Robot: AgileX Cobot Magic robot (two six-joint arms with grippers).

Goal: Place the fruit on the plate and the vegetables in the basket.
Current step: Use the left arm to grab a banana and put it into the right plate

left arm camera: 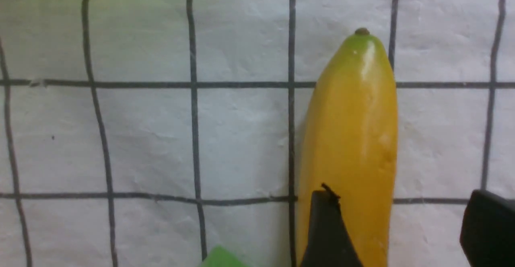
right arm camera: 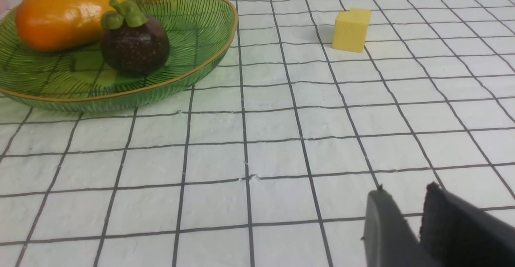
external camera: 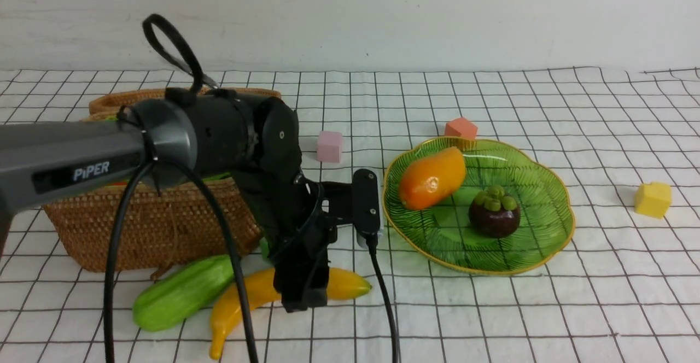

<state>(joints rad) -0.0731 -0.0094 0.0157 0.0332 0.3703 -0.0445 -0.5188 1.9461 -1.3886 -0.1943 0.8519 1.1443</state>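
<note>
Left wrist view: banana (left arm camera: pixel 350 138) runs lengthwise between left gripper's (left arm camera: pixel 402 202) jaws, which stand apart and unclamped. Long axis crosses their closing line. Left arm nearer.

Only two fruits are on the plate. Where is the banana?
Front view: the banana lies on the cloth at the robot's left, beside the gourd, in front of the basket, under the left gripper.

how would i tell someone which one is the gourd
Find the big wicker basket on the left. Two long toys lie side by side in front of it; the gourd is the green one, left of the yellow banana.
</note>
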